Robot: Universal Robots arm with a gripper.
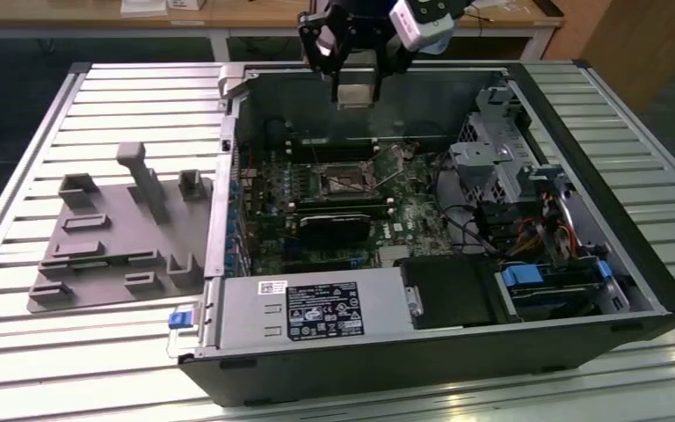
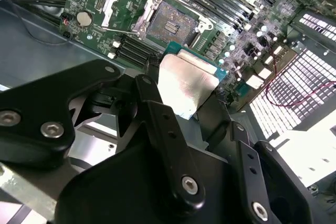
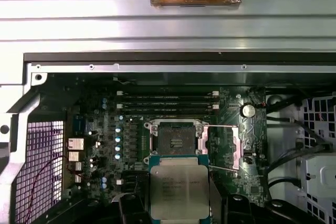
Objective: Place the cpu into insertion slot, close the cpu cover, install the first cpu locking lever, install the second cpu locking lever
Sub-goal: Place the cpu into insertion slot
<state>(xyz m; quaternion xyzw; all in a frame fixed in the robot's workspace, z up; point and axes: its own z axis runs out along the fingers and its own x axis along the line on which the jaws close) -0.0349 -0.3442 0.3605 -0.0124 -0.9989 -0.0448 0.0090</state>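
The fingers [image 2: 157, 121] are clamped on opposite edges of the cpu [image 2: 186, 85], so the gripper [image 2: 185, 90] has a solid hold on it. The cpu is a flat square chip with a dull silvery metal lid and a thin green board edge peeking out round it. It's up in the air over the open case [image 1: 431, 356], not seated in anything.

Below it on the motherboard, the socket [image 3: 176, 140] sits bare, a dark centre with a metal rim. The cover [image 3: 223, 148] is swung open to one side of the socket, so it isn't blocking it.

Around the socket it's a bit crowded. There are long memory slots [image 3: 168, 102] on one side and a black card [image 1: 335, 227] on the other. A tangle of cables [image 1: 478, 233] lies toward the exterior view's right. A grey moulded tray [image 1: 103, 237] sits on the slatted table [image 1: 138, 97] beside the case.
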